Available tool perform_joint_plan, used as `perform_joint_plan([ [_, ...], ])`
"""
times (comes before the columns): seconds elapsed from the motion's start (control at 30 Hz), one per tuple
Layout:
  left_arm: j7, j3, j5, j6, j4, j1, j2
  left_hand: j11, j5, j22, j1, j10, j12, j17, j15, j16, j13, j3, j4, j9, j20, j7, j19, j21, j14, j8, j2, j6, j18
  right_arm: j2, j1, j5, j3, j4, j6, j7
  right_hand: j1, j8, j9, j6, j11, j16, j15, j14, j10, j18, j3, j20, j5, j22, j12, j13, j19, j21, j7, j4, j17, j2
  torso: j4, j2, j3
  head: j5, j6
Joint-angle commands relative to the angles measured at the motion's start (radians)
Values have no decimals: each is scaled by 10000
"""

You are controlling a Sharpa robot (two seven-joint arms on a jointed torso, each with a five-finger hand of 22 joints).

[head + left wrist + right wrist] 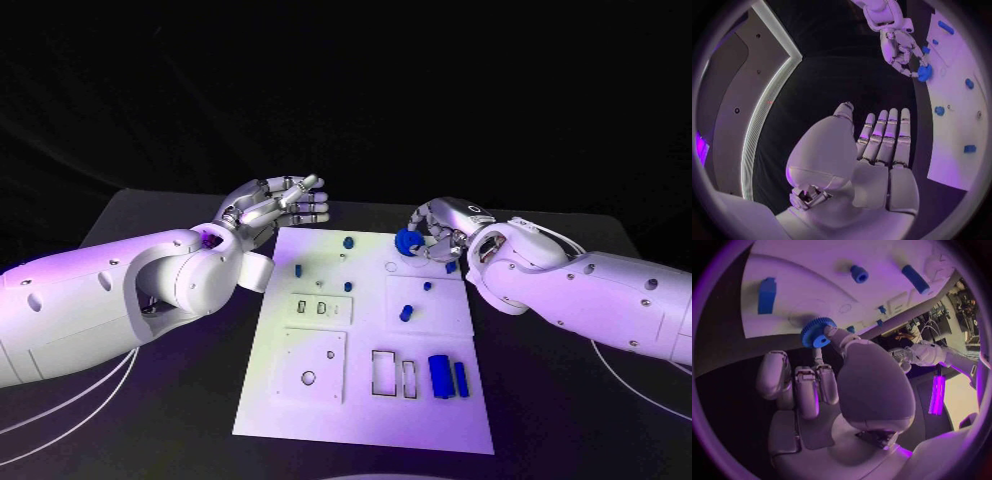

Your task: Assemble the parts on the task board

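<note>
The white task board [325, 400] lies in the middle of the black table. My right hand [444, 225] hovers over the board's far right corner and pinches a blue gear [408, 243] between thumb and a finger; the right wrist view shows the gear [817, 332] just above the board [804, 270]. My left hand [274, 208] hangs beside the far left corner, fingers straight and apart, holding nothing. In the left wrist view that hand [873, 150] faces the right hand [901, 50] and its gear [924, 73].
Several small blue parts lie on the board: a few pegs, a short bar [407, 311], and two long bars [450, 376] near the right edge. Rectangular slots [385, 372] and a round hole [307, 378] sit in the near half.
</note>
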Motion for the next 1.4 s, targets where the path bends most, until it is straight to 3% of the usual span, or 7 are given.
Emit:
perform_joint_plan([
  [0.03,30,8,-40,207,6,8,24,-17,-44,-13,-82,-67,50,12,-9,38,7,10,27,12,-27,1048,10,-47,-62,29,25,-62,-148,0,29,-599,10,329,-645,-62,-135,299,106,402,-4,40,-88,1058,80,-154,77,-19,-52,23,72,1114,45,45,-295,13,2633,-1,8,-7,-5,30,14],
  [0.3,48,7,-40,232,-16,8,70,-17,-43,-15,-69,-69,54,12,-9,45,7,20,21,13,-28,1047,10,-47,-69,40,34,-69,-149,533,87,-695,14,584,-499,25,-218,242,70,306,10,40,-82,1058,49,-160,154,-20,-13,52,43,1078,54,53,-273,35,2633,-105,-11,-4,-7,48,27],
  [0.5,102,7,-40,190,-50,8,101,-17,-43,-15,-69,-69,54,12,-9,45,7,20,21,13,-28,1047,10,-47,-69,40,34,-69,-149,1095,93,-730,1,364,-276,63,-225,234,65,294,13,40,-80,1058,50,-161,167,-19,-5,53,43,1079,54,52,-268,37,2633,-111,0,-20,-24,55,31],
  [0.83,205,9,-40,92,-59,8,128,-20,-45,-18,-35,-64,69,14,-8,63,9,41,-1,17,-30,1043,11,-47,-82,69,40,-79,-151,1888,15,-618,-57,-191,161,-20,-266,192,39,229,32,40,-68,1058,43,-155,229,-13,8,27,37,1074,36,20,-245,54,2633,-126,-21,14,-10,105,127],
  [1.23,227,10,-40,65,-60,8,128,-20,-45,-19,-25,-63,73,14,-8,67,9,47,-6,18,-30,1043,11,-48,-86,76,42,-82,-151,2227,-79,-631,-66,-442,350,-228,-280,172,26,204,41,40,-60,1058,12,-150,269,-8,39,8,13,1039,24,-2,-234,54,2633,-135,-42,13,5,134,76],
  [1.4,225,10,-40,69,-67,9,142,-20,-45,-19,-25,-63,73,14,-8,67,9,47,-6,18,-30,1043,11,-48,-86,76,42,-82,-151,2340,-153,-636,-78,-476,419,-208,-297,157,17,183,48,40,-55,1058,17,-149,285,-4,47,5,17,1047,21,-8,-225,53,2633,-155,-23,16,16,147,66],
])
